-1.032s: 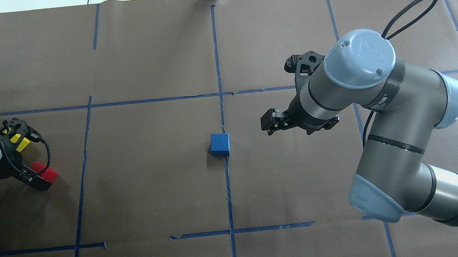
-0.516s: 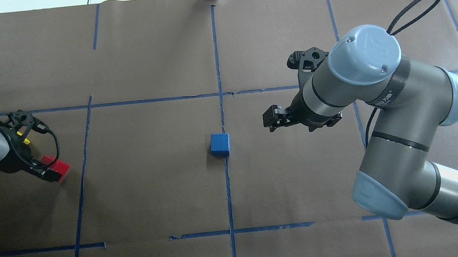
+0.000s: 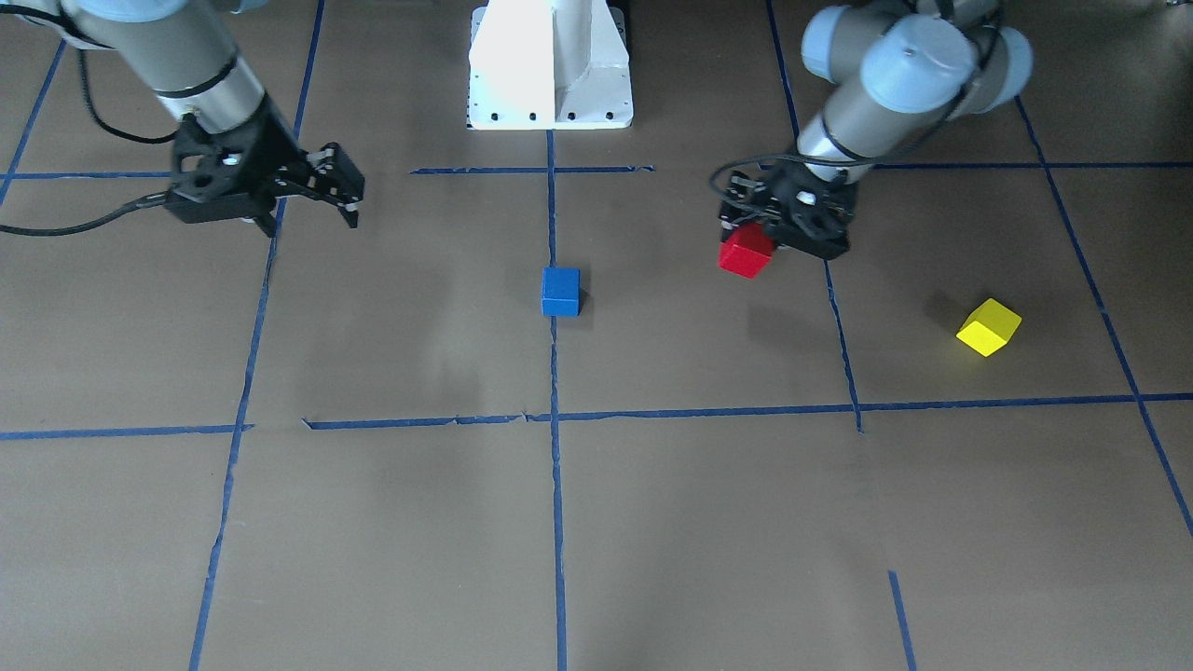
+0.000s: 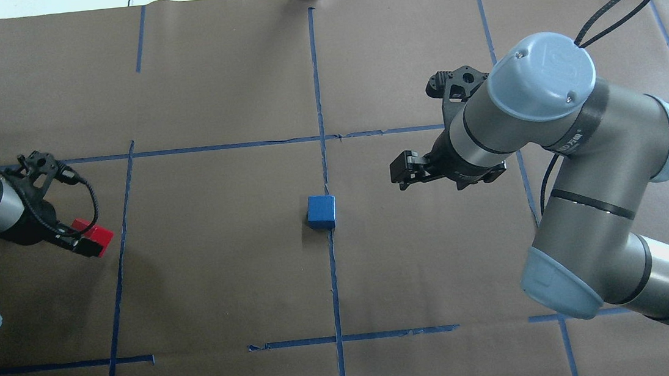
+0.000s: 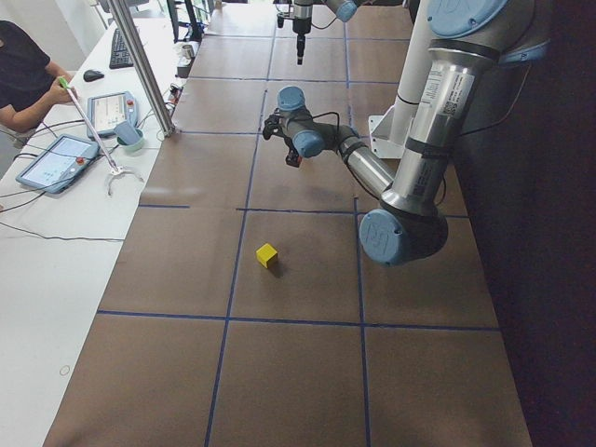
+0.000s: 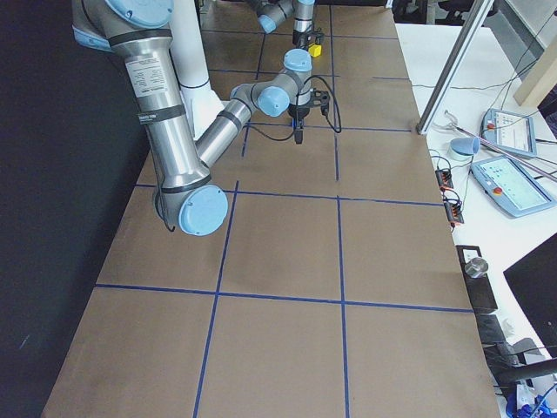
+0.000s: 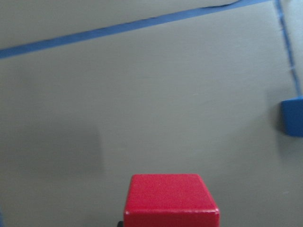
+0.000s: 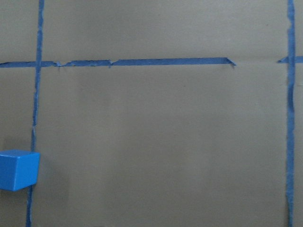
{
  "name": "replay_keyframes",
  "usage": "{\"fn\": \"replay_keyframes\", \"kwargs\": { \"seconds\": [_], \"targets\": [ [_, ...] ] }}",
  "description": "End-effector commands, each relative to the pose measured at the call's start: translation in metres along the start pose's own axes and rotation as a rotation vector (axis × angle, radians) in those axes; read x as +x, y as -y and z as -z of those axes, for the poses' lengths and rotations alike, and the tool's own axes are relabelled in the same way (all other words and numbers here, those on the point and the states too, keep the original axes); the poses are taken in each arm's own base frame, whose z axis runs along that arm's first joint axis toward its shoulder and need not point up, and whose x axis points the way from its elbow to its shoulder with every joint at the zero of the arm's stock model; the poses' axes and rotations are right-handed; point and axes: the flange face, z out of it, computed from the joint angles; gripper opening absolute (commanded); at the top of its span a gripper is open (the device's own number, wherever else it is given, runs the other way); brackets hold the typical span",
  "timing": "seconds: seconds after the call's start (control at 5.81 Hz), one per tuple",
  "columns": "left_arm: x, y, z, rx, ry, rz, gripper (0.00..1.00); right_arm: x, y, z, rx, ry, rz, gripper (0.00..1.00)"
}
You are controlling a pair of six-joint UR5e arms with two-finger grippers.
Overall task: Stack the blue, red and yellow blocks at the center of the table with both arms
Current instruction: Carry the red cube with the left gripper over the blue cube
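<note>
On blue tape (image 4: pixel 334 286), blue block (image 4: pixel 321 211) sits near right hand (image 4: pixel 399 171).

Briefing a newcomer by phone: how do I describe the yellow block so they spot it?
On the brown table with the blue tape grid, look to the robot's left end. Beyond the red block carried by the left arm, the yellow block sits alone on the table, the only yellow block.

Bright, even light, soft shadows on the table (image 4: pixel 226 272); wrist views slightly blurred.

Brown table (image 4: pixel 206 71), blue tape grid (image 4: pixel 316 91); white desk (image 5: pixel 37 251) alongside, tablets (image 5: pixel 56 160).
</note>
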Motion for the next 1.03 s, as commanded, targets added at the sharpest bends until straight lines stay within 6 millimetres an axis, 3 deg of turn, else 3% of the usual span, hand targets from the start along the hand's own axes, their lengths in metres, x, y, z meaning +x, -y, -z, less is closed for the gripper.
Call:
{"fn": "replay_keyframes", "kwargs": {
  "seconds": [0.0, 0.17, 0.34, 0.52, 0.86],
  "targets": [
    [0.136, 0.001, -0.022, 0.033, 0.103, 0.078, 0.00, 0.044, 0.008, 0.010, -0.004, -0.017, 0.039, 1.00],
    [0.175, 0.019, -0.043, 0.030, 0.118, 0.125, 0.01, 0.047, 0.008, 0.009, -0.005, -0.020, 0.036, 1.00],
    [0.196, 0.036, -0.059, 0.016, 0.137, 0.147, 0.02, 0.045, 0.006, 0.012, -0.002, -0.015, 0.041, 1.00],
    [0.199, 0.029, -0.073, 0.028, 0.159, 0.144, 0.03, 0.052, 0.000, 0.014, -0.004, -0.019, 0.037, 1.00],
    [0.201, 0.034, -0.088, 0.034, 0.189, 0.144, 0.04, 0.053, -0.003, 0.016, -0.003, -0.018, 0.037, 1.00]
  ]
}}
